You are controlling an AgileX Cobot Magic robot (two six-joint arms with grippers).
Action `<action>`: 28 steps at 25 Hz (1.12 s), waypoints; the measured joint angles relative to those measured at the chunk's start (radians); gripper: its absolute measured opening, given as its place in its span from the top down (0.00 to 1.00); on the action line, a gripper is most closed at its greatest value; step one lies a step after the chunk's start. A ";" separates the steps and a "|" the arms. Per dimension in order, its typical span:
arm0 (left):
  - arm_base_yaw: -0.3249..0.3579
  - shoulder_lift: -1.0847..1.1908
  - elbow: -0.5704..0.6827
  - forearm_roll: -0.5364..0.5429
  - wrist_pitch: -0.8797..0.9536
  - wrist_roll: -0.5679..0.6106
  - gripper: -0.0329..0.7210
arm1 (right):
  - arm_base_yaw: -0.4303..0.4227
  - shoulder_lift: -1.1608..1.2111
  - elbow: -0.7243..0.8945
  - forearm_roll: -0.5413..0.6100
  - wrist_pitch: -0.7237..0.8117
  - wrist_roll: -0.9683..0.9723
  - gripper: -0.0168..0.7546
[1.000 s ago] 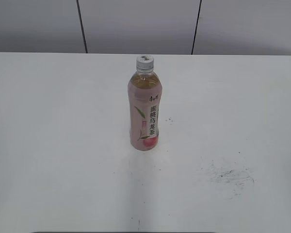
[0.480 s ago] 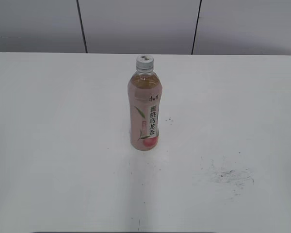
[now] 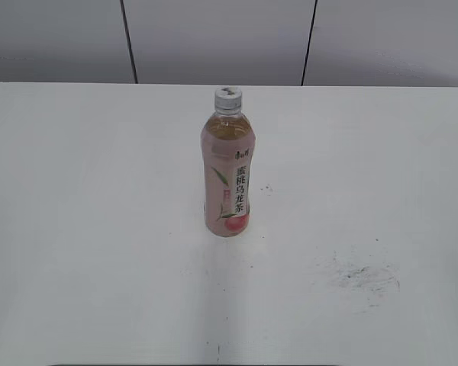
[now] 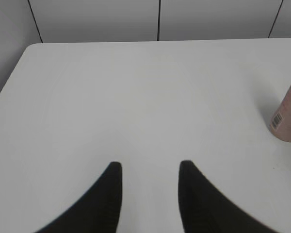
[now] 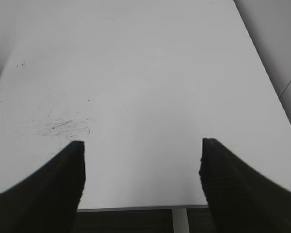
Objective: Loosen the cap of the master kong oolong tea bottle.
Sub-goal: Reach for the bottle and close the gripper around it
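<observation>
White table (image 3: pixel 99 229); master kong oolong tea bottle (image 3: pixel 227 174) upright, right of left gripper (image 4: pixel 148 170).

The master kong oolong tea bottle (image 3: pixel 227 171) stood upright at the centre of the exterior frame, the only obstacle on the white table (image 3: pixel 84 229). Bare tabletop lay open on every side of it, left, right and lower frame. Its cap (image 3: pixel 228 97) had nothing above or around it. A grey panelled wall (image 3: pixel 214 38) closed off the upper frame behind the table's far edge.
</observation>
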 joint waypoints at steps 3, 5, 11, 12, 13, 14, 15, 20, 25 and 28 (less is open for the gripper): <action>0.000 0.000 -0.008 -0.001 -0.012 0.000 0.64 | 0.000 0.000 0.000 0.000 0.000 0.000 0.26; 0.000 0.006 -0.022 -0.013 -0.093 0.004 0.64 | 0.000 0.000 0.000 0.000 0.000 0.000 0.26; 0.000 0.110 -0.002 -0.132 -0.463 0.099 0.64 | 0.000 0.000 0.000 0.000 0.000 0.000 0.26; 0.000 0.134 0.013 -0.146 -0.509 0.113 0.64 | 0.000 0.000 0.000 0.000 0.000 0.000 0.26; 0.000 0.163 0.035 -0.161 -0.569 0.120 0.64 | 0.000 0.000 0.000 0.000 0.000 0.000 0.26; 0.000 0.193 0.063 -0.182 -0.637 0.124 0.64 | 0.000 0.000 0.000 0.000 0.000 0.000 0.26; 0.000 0.219 0.093 -0.202 -0.707 0.128 0.64 | 0.000 0.000 0.000 0.000 0.000 0.000 0.26; -0.013 0.390 0.243 -0.273 -1.001 0.130 0.64 | 0.000 0.000 0.000 0.000 0.000 0.000 0.26; -0.122 0.617 0.304 -0.209 -1.242 0.131 0.64 | 0.000 0.000 0.000 0.000 0.000 0.000 0.26; -0.225 0.787 0.304 -0.158 -1.388 0.131 0.64 | 0.000 0.000 0.000 0.000 0.000 0.000 0.26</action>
